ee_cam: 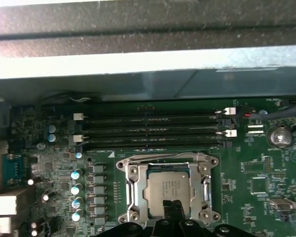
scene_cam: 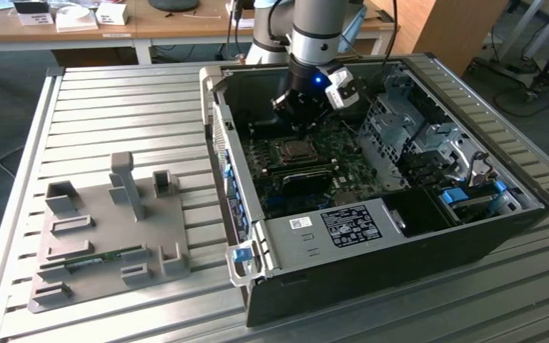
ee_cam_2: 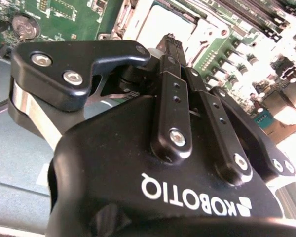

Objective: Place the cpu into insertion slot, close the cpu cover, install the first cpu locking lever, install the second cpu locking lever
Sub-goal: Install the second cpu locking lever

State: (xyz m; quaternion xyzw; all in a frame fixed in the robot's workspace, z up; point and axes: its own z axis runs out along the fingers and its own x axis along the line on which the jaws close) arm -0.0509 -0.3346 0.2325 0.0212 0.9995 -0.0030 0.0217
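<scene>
Tool (ee_cam_2: pixel 171 42) upright, fingers together, over seated cpu (ee_cam: pixel 168 190)

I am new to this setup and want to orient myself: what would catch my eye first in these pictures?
The open grey computer case lying on the ribbed metal table, with the black claw lowered inside it. Directly below the claw, the small pale silvery square cpu sits in the silvery-rimmed insertion slot on the green motherboard, beside the long black memory slots. The claw's fingers look closed together in the second wrist view.
</scene>
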